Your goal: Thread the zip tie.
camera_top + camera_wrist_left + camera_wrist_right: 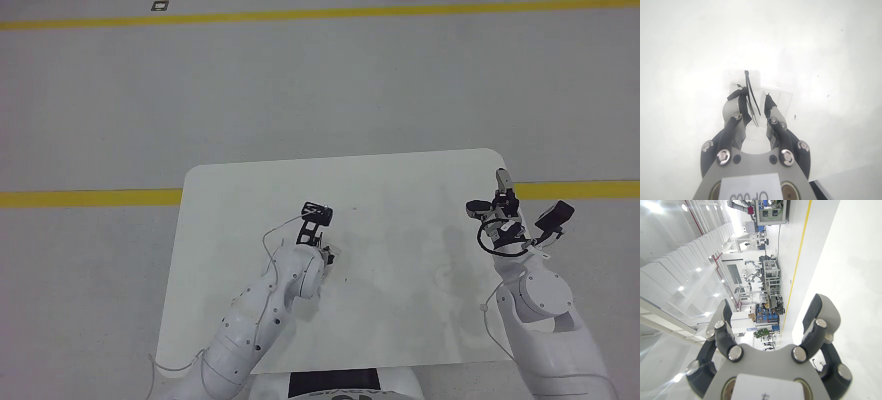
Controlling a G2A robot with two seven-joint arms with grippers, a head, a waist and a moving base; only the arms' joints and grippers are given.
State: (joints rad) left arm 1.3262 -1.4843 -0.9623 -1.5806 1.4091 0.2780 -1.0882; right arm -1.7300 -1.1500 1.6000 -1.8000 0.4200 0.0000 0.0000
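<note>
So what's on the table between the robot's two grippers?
Nothing. In the top view the white table is bare between the left gripper and the right gripper. The zip tie sits between the left gripper's own fingers.

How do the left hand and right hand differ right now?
The left hand points down at the table, the zip tie between its fingers; the right hand faces the room, nothing between its fingers. The left hand's fingertips carry black tape; the right hand's show bare ridged pads. Both are open.
</note>
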